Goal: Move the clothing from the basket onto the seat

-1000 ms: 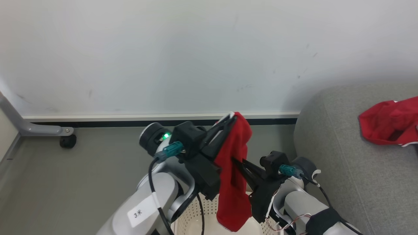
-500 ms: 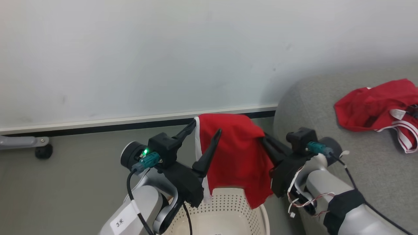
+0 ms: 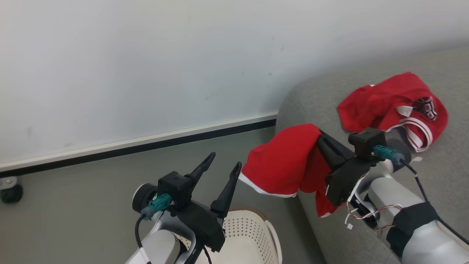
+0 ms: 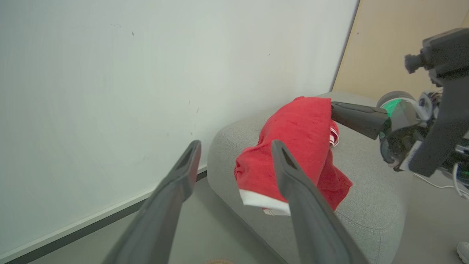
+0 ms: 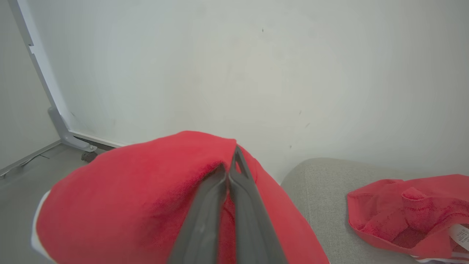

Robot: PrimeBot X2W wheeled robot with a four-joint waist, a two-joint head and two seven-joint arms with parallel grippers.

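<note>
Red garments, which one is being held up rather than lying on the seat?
The garment draped over the shut right end effector, hanging beside the seat. The other garment lies crumpled on the seat.

It looked like a bare test room: a plain white wall (image 3: 146,55), grey floor (image 3: 73,194), a wheeled metal stand (image 5: 63,132) and one grey seat (image 3: 311,102).

Soft, matt, fleecy red cloth for the clothing (image 3: 285,165). Coarse grey woven upholstery on the seat (image 3: 447,161). Smooth, perforated cream plastic for the basket (image 3: 249,234).
</note>
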